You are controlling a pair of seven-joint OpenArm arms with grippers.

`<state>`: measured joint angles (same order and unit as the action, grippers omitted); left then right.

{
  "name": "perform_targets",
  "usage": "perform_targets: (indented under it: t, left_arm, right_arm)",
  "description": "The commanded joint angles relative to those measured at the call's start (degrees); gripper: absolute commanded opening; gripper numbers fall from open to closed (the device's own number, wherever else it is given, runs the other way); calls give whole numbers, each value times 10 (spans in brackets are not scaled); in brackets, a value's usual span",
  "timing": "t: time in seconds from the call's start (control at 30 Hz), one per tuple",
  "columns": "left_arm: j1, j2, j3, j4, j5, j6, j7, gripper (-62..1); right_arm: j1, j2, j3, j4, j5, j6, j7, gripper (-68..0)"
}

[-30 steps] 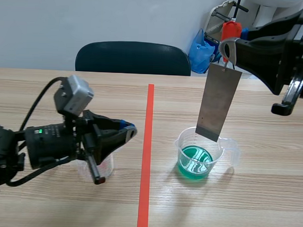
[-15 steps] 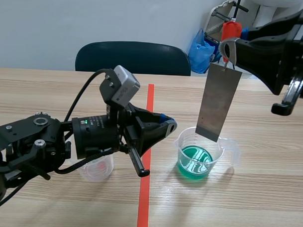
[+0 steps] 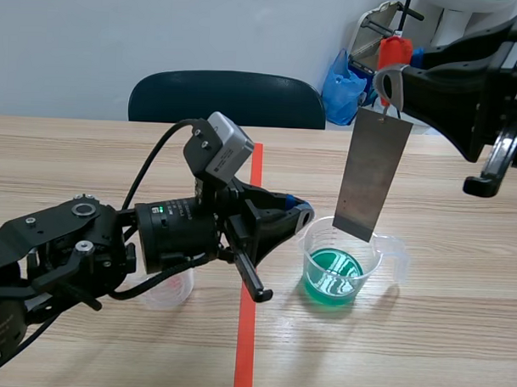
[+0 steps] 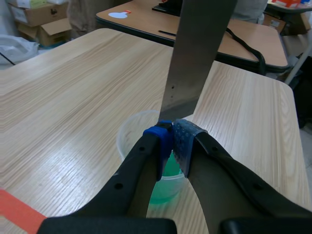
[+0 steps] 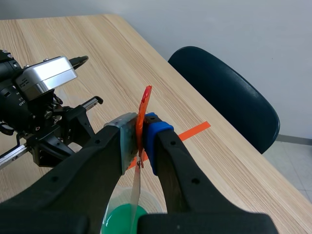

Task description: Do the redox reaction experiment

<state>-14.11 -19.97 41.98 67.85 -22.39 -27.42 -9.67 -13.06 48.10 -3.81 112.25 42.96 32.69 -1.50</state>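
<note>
A clear beaker (image 3: pixel 368 267) of green liquid (image 3: pixel 332 277) stands right of the orange line. Over it hangs a grey metal plate (image 3: pixel 374 172), lower edge just above the rim. My right gripper (image 3: pixel 392 78), raised at the upper right, is shut on the plate's red top tab (image 5: pixel 143 109). My left gripper (image 3: pixel 297 213) is shut on nothing, its tips close to the beaker's left rim. In the left wrist view its pads (image 4: pixel 183 141) meet just ahead of the beaker (image 4: pixel 130 130), below the plate (image 4: pixel 197 58).
An empty clear beaker (image 3: pixel 170 288) sits left of the orange line (image 3: pixel 246 346), under the left arm. A dark chair (image 3: pixel 228 99) stands behind the table, with a blue bag (image 3: pixel 340 82) beside it. The left arm's camera (image 5: pixel 46 75) lies left of the right gripper.
My left arm has swung right, from above the empty beaker across the orange line to the green beaker's left side. The right gripper and plate have not moved.
</note>
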Motion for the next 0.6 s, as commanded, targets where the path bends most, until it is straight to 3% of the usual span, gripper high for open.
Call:
perform_targets:
  t: [0.0,0.57]
  left_arm:
    - [-3,12,-2,3,-6,-2,-10,-571]
    - [-3,20,-2,3,-6,-2,-10,-571]
  right_arm:
    - [7,3,8,10,8,0,12,-669]
    - [7,3,8,10,8,0,12,-669]
